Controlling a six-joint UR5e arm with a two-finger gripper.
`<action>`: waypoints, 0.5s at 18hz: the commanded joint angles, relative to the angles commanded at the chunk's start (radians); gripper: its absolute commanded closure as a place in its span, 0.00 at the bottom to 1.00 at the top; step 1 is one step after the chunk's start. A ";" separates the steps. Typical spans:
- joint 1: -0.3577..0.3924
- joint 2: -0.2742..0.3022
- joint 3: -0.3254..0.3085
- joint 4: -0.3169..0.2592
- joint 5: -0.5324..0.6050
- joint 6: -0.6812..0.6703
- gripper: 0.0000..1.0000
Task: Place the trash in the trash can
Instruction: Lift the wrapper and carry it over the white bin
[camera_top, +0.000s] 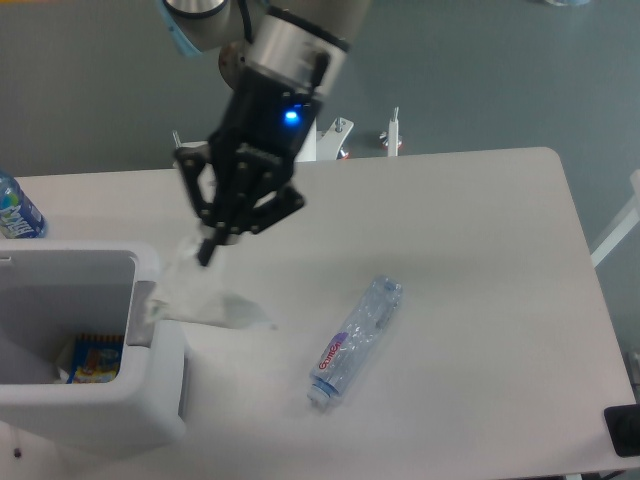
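The arm leans down-left, its pincer (207, 250) clamped on the crinkled white tissue, which dangles beside the white trash can (150, 400) rim. The red-labelled bottle (354, 338) lies on the worktop (480, 250).

tissue (205, 300): thin white wrinkly paper | bottle (354, 340): clear crinkled plastic | trash can (150, 400): smooth white plastic

White tissue (200, 297) hangs beside trash can (150, 400), bottle (354, 340) right.
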 joint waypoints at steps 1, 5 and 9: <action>-0.014 0.000 -0.005 0.000 0.000 0.002 1.00; -0.069 -0.026 -0.006 0.003 0.000 0.002 1.00; -0.107 -0.054 -0.006 0.029 0.002 0.003 1.00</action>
